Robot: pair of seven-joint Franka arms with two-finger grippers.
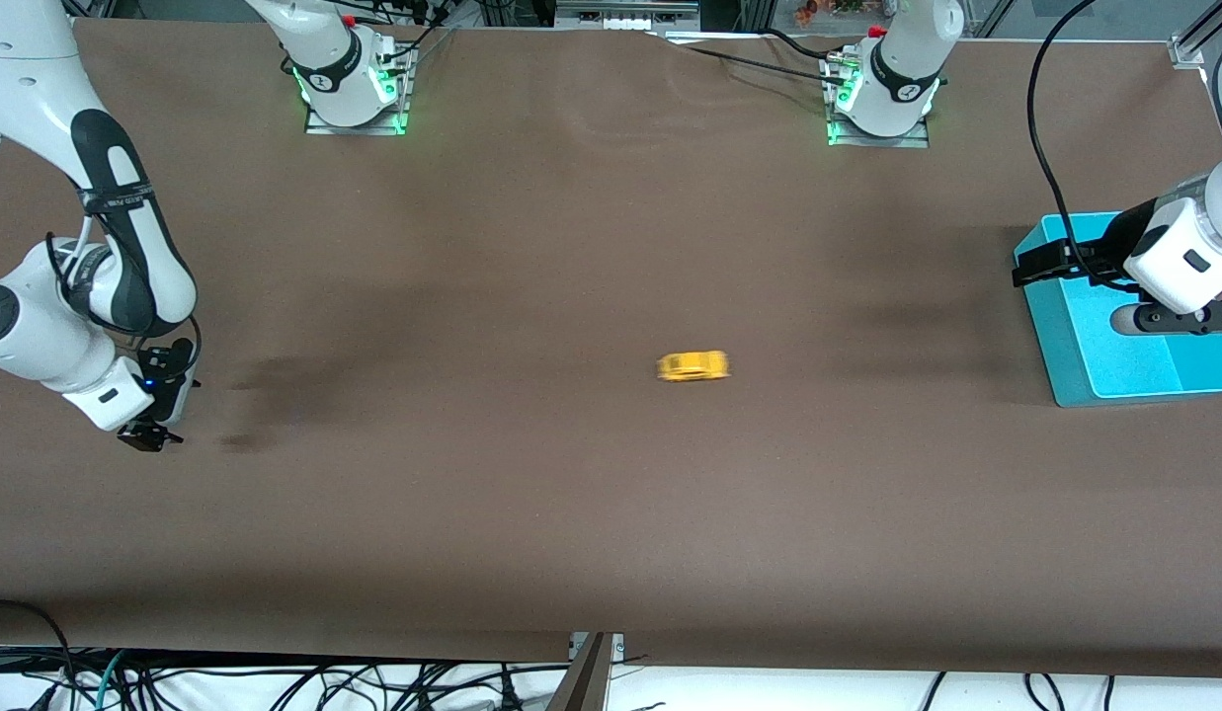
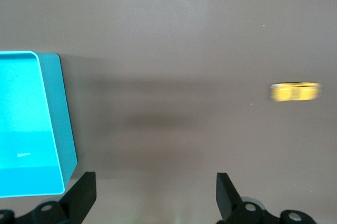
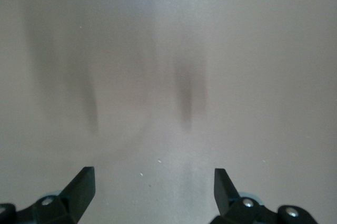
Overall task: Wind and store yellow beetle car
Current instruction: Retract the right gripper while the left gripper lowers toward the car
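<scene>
The yellow beetle car (image 1: pixel 692 367) sits on the brown table near its middle, streaked with blur, far from both grippers. It also shows in the left wrist view (image 2: pixel 295 91). My left gripper (image 1: pixel 1035 265) is open and empty, held over the edge of the teal bin (image 1: pixel 1114 387) that faces the table's middle. In the left wrist view its jaws (image 2: pixel 155 182) stand wide apart beside the bin's wall (image 2: pixel 55 124). My right gripper (image 1: pixel 148 434) is open and empty, low over bare table at the right arm's end. In the right wrist view (image 3: pixel 154 179) only bare table shows.
The teal bin stands at the left arm's end of the table and looks empty. A black cable (image 1: pixel 1040 148) hangs by the left arm. Loose cables (image 1: pixel 275 681) lie below the table edge nearest the front camera.
</scene>
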